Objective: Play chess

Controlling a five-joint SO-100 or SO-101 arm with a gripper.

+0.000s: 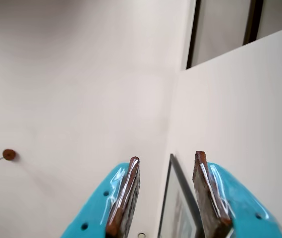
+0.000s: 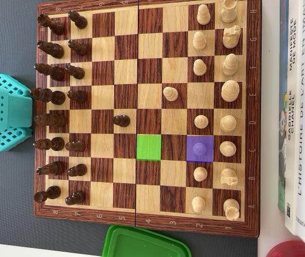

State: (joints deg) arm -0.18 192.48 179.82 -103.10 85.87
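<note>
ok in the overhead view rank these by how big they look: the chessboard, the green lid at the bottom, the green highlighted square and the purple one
1. chessboard, by far the largest
2. green lid, though the frame cuts off part of it
3. green highlighted square and purple square look the same size, so no ranking between them

**Board layout, overhead view**

The chessboard lies on a mat, with the arm's base at its left edge. Books lie along its right side, a lid below it. One pawn per side (left, right) stands advanced toward the middle.
</note>
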